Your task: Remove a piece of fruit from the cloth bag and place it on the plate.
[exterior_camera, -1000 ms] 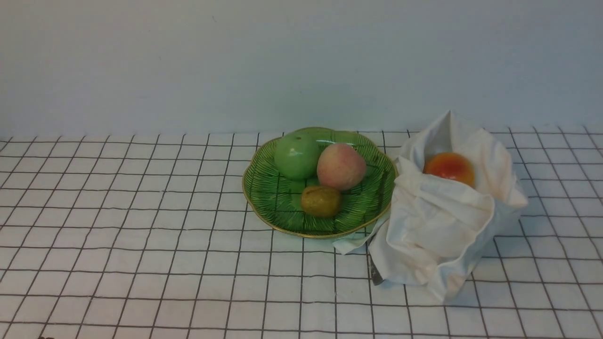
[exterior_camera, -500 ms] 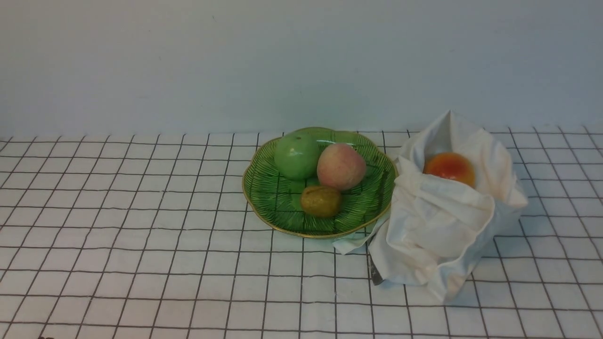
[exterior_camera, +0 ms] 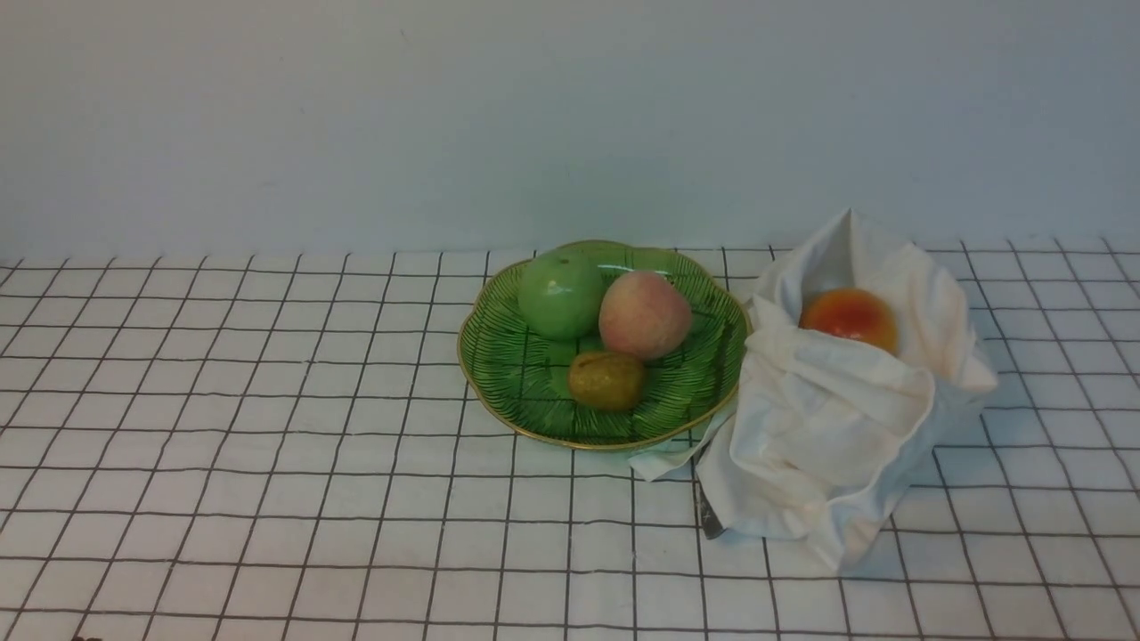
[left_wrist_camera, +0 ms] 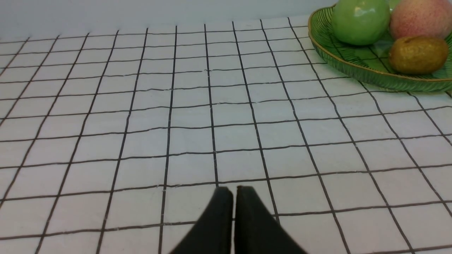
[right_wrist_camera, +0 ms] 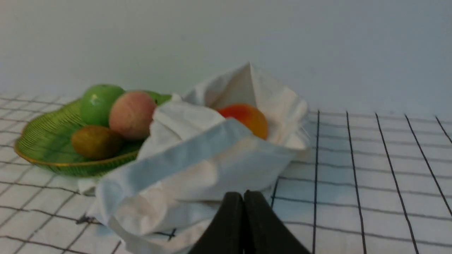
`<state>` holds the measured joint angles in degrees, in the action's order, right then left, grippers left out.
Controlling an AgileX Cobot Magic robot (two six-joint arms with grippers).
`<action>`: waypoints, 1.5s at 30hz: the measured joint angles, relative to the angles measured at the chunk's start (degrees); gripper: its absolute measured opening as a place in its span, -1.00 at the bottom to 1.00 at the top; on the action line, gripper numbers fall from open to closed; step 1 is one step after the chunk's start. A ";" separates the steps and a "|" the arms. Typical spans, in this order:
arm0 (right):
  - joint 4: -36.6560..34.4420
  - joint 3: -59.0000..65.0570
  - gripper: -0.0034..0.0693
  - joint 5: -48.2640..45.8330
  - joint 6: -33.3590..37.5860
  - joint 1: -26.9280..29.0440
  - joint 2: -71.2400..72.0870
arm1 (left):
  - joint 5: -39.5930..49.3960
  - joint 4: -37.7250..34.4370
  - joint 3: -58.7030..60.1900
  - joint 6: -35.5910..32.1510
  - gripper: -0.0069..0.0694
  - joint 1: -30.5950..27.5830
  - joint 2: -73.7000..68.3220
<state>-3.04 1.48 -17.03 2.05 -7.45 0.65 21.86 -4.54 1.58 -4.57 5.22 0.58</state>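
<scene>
Fruit: I see the piece of fruit (exterior_camera: 606,380) lying on the plate (exterior_camera: 499,374).
Left gripper (left_wrist_camera: 233,190): jaws pressed together, empty.
Right gripper (right_wrist_camera: 243,194): jaws pressed together by the cloth bag (exterior_camera: 828,427).

The checked tablecloth (exterior_camera: 223,427) lies open across the robot's left and along the near edge. On the right, the plate (exterior_camera: 508,374) and cloth bag (exterior_camera: 828,436) touch, leaving no gap between them. Three fruits crowd the plate's middle.

Four fruits (exterior_camera: 606,379), one plate (exterior_camera: 499,374), one bag (exterior_camera: 828,445)
</scene>
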 joint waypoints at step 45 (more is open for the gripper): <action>1.51 0.05 -0.95 -3.34 -0.12 5.85 0.00 | 0.00 0.00 0.00 0.00 -0.84 0.00 0.00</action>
<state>-1.53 1.54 -20.37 1.93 -1.60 0.65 21.86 -4.54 1.58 -4.57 5.22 0.58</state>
